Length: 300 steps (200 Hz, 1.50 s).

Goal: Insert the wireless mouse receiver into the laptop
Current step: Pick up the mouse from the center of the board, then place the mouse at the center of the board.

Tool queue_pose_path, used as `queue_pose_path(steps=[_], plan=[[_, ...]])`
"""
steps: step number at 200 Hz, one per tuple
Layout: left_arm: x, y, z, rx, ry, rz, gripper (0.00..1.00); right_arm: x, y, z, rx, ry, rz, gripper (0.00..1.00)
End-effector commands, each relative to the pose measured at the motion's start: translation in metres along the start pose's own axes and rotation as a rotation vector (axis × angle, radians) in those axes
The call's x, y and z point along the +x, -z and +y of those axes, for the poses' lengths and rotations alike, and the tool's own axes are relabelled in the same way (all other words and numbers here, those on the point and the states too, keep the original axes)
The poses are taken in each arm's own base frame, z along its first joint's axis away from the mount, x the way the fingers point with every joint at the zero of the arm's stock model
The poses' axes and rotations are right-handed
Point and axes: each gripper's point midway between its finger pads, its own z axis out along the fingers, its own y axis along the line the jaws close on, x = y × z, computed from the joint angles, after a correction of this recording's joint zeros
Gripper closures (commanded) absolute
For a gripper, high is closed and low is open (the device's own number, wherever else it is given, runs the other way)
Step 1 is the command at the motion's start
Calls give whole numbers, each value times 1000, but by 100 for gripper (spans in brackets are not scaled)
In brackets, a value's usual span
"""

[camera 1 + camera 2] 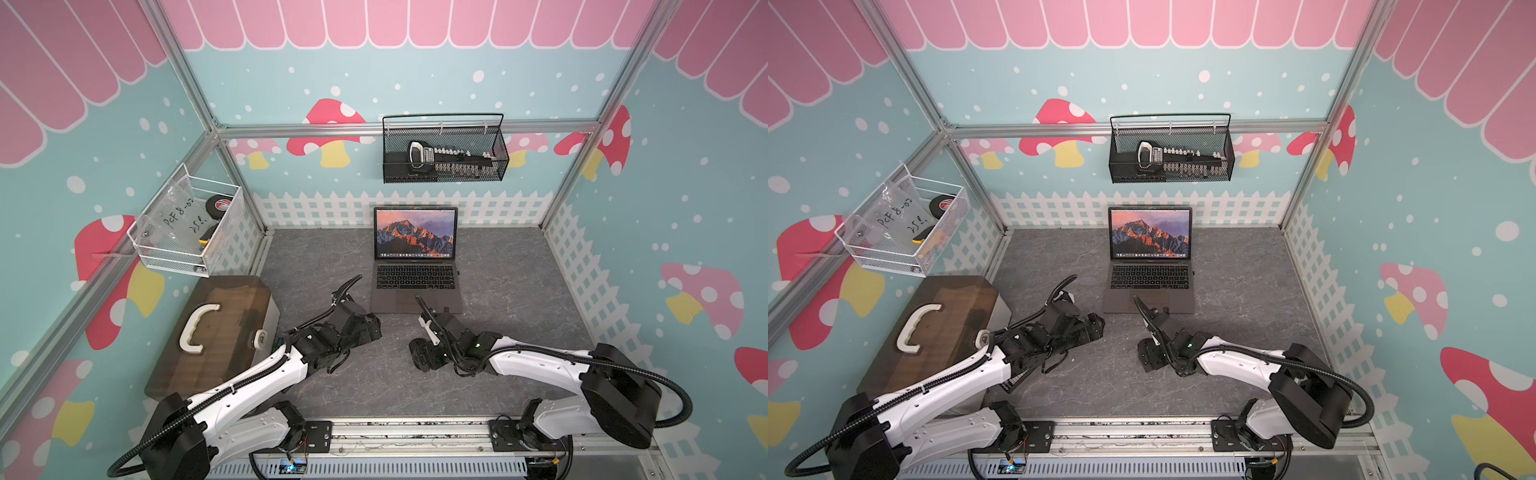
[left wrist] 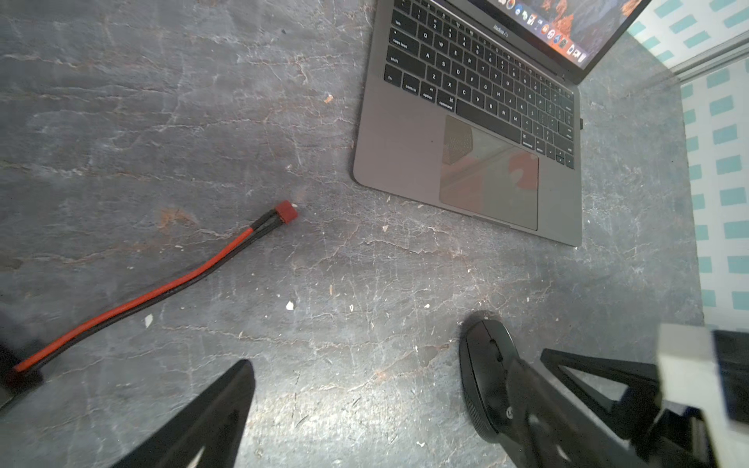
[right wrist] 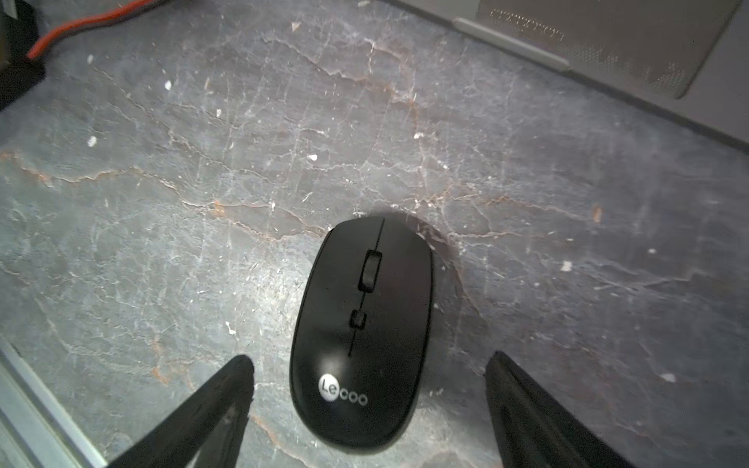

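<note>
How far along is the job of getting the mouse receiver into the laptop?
Looks done or nearly: a tiny black stub, likely the wireless mouse receiver, sits against the laptop at its side edge, though it is too small to confirm seating. Nothing is in hand: the left gripper and right gripper are open and empty, the right over the black mouse. Left: perhaps only checking the fit.

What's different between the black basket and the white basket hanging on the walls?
The black basket is dark mesh; the white basket is pale wire mesh. The black basket hangs on the back wall above the laptop; the white basket on the side wall near the wooden case. The black basket holds a long tool and rows of small silver pieces; the white basket a clear bag with handwriting and a tape roll. Both hang from the metal frame.
</note>
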Motion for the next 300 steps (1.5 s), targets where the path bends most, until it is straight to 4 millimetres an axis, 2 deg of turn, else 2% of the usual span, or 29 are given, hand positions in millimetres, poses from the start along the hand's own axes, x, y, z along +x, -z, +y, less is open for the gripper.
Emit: queue_pose_path(steps=[1, 15, 47, 66, 99, 121, 145, 178, 215, 246, 274, 300], plan=[[-9, 1, 5, 17, 81, -65, 2, -4, -3, 5, 42, 42, 18, 9], [-10, -1, 7, 30, 122, -72, 2, -2, -6, 3, 78, 46, 39, 10], [-15, -10, -10, 180, 236, -73, 2, 4, -14, -5, 146, 35, 103, 17], [-21, -12, -6, 156, 225, -80, 2, 8, -16, -11, 188, 30, 131, 25], [-32, -13, -2, 131, 217, -113, 2, 13, -18, -14, 222, 43, 173, 32], [-38, -14, 0, 123, 218, -142, 2, 12, -17, -14, 228, 40, 178, 43], [-47, -16, 3, 117, 242, -186, 2, -3, -11, -15, 223, 15, 135, 48], [-65, -16, 3, 120, 275, -263, 2, -45, 8, -30, 200, -52, 28, 52], [-88, -8, 12, 96, 299, -365, 2, -90, 34, -70, 157, -134, -98, 53], [-109, 2, 27, 45, 310, -465, 1, -119, 54, -129, 228, -173, -154, 54], [-117, 7, 33, 2, 226, -491, 1, -132, 66, -175, 279, -204, -187, 55], [-124, 16, 49, -64, 188, -508, 1, -124, 73, -218, 331, -238, -145, 57]])
